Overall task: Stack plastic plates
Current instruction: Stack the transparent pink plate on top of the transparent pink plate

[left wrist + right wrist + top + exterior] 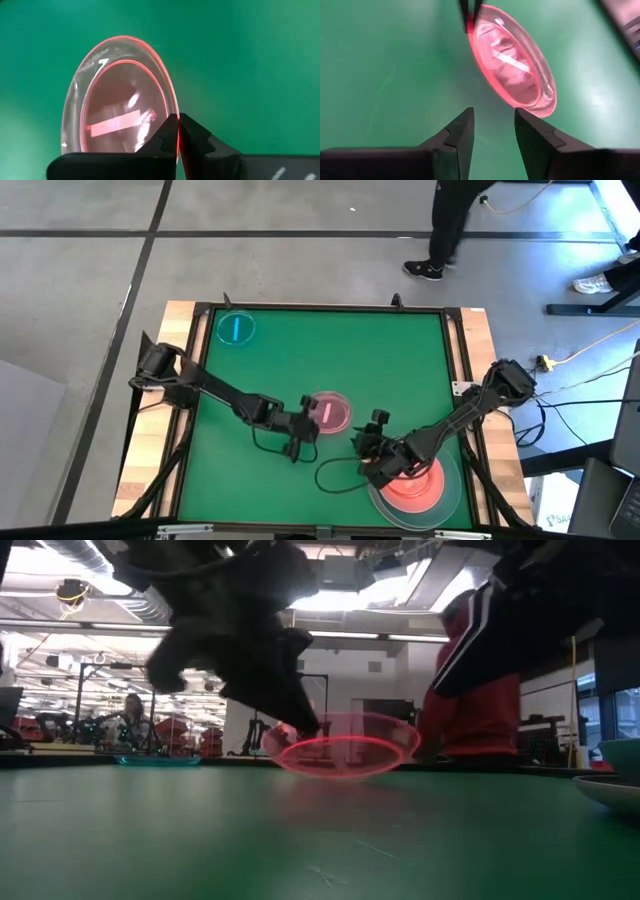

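Observation:
A small translucent pink plate with a pale bar sits near the table's middle and also shows in the low view. My left gripper is shut on its rim. My right gripper is open and hovers just right of and nearer than that plate, touching nothing. Under my right arm, at the near right, is a stack of large plates, pink on top of a paler one. A small blue plate lies flat at the far left corner. My left gripper pinches the small pink plate's rim between its two fingers, on the side facing the table's left. The fingers come slanting down from the left. The plate is tilted in the hold; whether its underside is clear of the table I cannot tell.
The green table top has a raised dark frame. A black cable on my right gripper loops above the mat beside the large stack. The edge of the large plates shows at the low view's right. A person stands beyond the far edge.

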You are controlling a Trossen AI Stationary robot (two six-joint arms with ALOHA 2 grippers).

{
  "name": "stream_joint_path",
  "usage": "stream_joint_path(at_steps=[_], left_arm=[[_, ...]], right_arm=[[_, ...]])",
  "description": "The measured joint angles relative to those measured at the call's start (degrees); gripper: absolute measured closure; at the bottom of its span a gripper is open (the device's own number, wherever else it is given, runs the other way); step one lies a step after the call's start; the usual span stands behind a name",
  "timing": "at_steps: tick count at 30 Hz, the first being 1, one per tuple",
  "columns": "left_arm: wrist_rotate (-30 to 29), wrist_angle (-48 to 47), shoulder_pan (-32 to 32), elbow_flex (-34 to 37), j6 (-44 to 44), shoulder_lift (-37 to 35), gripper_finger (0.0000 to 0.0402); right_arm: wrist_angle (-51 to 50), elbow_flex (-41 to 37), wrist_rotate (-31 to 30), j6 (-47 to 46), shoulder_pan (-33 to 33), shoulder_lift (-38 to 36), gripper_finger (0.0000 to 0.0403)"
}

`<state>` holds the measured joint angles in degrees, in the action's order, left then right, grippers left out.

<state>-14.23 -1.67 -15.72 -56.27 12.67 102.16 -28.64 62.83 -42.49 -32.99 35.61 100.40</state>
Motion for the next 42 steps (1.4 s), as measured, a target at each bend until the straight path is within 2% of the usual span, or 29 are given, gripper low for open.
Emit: stream_joint_path(at_steps=[6,10,16,21,25,29,31,33,36,42], left_arm=[[1.9,-0.1,-1.4,0.0,-1.7,2.7,0.0399],[3.3,2.4,-2.0,0.0,-1.4,4.8,0.0399],[3.5,3.4,-2.7,0.0,0.8,5.3,0.0399],[3.0,3.5,-2.6,0.1,0.9,5.3,0.0398],[3.2,3.6,-2.7,0.1,0.7,5.3,0.0398],[2.9,3.6,-2.6,0.1,-0.5,5.3,0.0386],[2.8,3.7,-2.5,0.1,-0.5,5.2,0.0371],[3.9,3.4,-2.5,-0.3,-0.5,5.0,0.0353],[5.4,-0.9,-3.4,-2.2,-0.1,3.3,0.0334],[0.2,-12.9,-5.9,-5.8,-2.4,-1.8,0.0324]], right_arm=[[4.5,0.0,5.9,3.8,-1.1,2.6,0.0230],[9.3,0.0,7.0,10.5,-1.3,5.6,0.0205],[14.2,0.0,8.6,17.0,-3.2,10.0,0.0203],[15.0,0.1,10.3,18.8,-4.8,12.1,0.0248],[15.9,0.1,12.0,20.7,-5.2,12.3,0.0313],[15.5,0.0,9.5,22.9,-5.2,12.3,0.0386],[15.4,0.0,8.8,23.3,-5.3,12.3,0.0394],[15.0,0.0,7.6,23.3,-5.3,12.3,0.0385],[12.0,1.8,6.1,23.4,-4.9,12.3,0.0381],[-5.5,10.8,4.6,22.2,-2.5,12.3,0.0400]])
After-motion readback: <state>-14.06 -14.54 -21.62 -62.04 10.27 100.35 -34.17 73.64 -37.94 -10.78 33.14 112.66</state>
